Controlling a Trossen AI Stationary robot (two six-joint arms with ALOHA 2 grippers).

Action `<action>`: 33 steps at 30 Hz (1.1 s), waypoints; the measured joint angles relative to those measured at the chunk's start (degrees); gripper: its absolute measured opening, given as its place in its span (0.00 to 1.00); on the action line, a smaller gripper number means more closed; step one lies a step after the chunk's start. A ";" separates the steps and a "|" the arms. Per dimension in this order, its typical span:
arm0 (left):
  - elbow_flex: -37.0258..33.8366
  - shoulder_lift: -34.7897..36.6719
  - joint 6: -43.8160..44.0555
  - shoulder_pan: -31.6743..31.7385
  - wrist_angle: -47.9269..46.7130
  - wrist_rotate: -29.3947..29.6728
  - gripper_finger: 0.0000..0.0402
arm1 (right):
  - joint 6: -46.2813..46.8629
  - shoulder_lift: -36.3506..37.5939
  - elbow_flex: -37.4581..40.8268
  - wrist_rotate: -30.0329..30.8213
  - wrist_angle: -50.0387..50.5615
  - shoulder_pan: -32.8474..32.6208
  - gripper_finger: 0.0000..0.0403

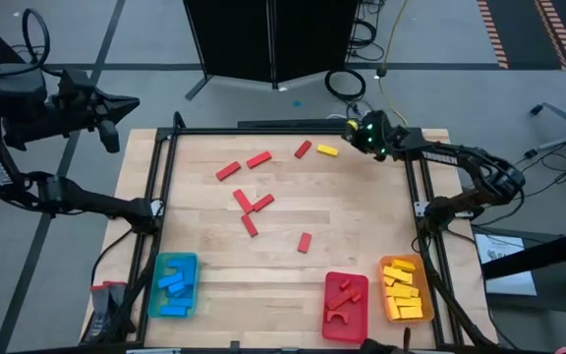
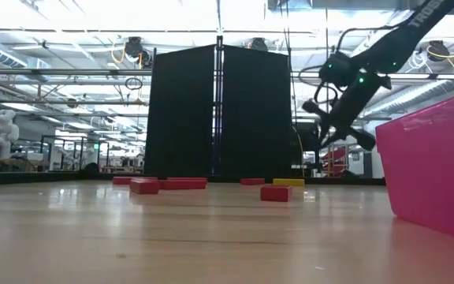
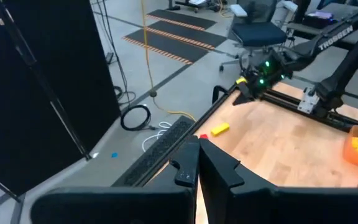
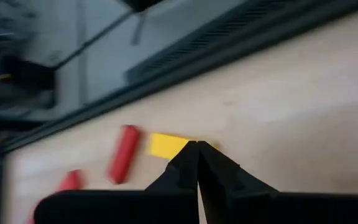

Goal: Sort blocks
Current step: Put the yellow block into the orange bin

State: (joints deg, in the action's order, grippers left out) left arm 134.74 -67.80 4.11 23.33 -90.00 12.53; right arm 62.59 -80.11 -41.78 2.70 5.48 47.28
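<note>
Two dark jointed arms, green lights on the right wrist, white TROSSEN lettering

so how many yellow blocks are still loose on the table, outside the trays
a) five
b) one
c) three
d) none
b: only one yellow block lies loose, near the far edge beside the right gripper; the other loose blocks are red, and the remaining yellows sit in the orange tray.

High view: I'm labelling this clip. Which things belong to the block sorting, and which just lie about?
Job:
loose red blocks
yellow block
blue tray
red tray
orange tray
right gripper

Lying about:
cable coil
black panel
</note>
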 joint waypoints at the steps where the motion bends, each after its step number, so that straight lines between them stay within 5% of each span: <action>1: 0.00 -0.09 0.11 0.00 0.05 0.03 0.04 | 1.19 -0.54 0.07 2.18 1.09 -1.09 0.00; 11: 0.00 0.01 3.11 0.00 0.04 -0.08 0.04 | 3.06 -8.27 -0.30 2.80 5.04 -5.61 0.00; 17: 0.00 0.08 3.07 0.00 0.02 -0.32 0.04 | 3.80 -14.54 -7.49 2.95 8.91 -6.51 0.00; 24: 0.00 0.80 3.05 0.00 0.00 -3.60 0.04 | 7.49 -19.37 -15.48 10.50 22.03 -8.50 0.00; 33: 0.00 2.89 1.34 0.00 0.00 -4.24 0.04 | 9.20 -21.28 -15.41 5.99 19.16 -8.95 0.00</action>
State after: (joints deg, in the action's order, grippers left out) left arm 134.74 -64.91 5.45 23.33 -90.00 8.29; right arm 71.79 -101.39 -57.19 8.69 24.64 38.33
